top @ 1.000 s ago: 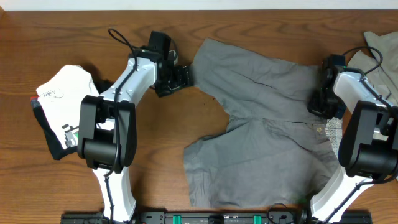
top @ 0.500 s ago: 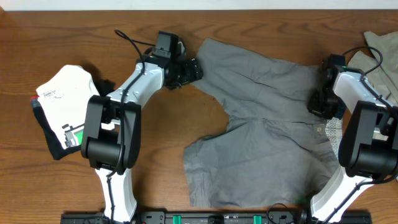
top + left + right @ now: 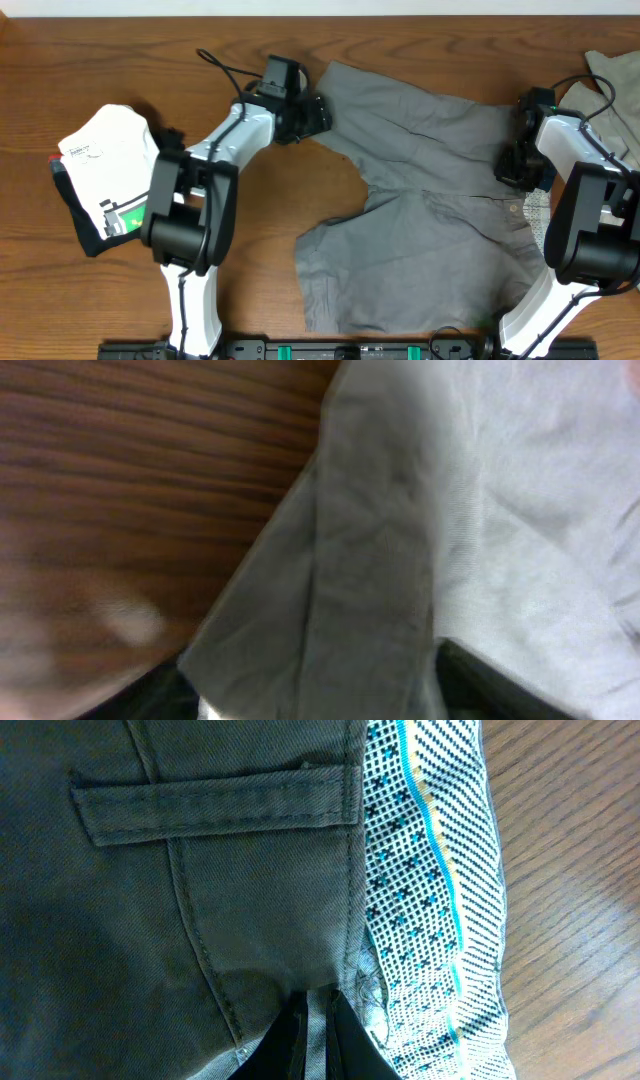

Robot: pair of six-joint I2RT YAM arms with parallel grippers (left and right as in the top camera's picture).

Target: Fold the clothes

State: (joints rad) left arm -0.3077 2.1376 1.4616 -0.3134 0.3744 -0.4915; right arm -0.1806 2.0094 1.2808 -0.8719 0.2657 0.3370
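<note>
Shorts (image 3: 430,190) lie flat on the table (image 3: 120,50), a bit right of the middle. They run long from side to side. The waistband (image 3: 520,215) is at the right and the two legs point left, one slanting to the far side and one to the near side. The left gripper (image 3: 318,110) sits at the hem (image 3: 300,590) of the far leg, its fingers (image 3: 485,685) apart with the hem between them. The right gripper (image 3: 508,166) is pinched tight on the waistband, beside the dotted lining (image 3: 420,890). A white bundle (image 3: 100,150) lies at the left.
</note>
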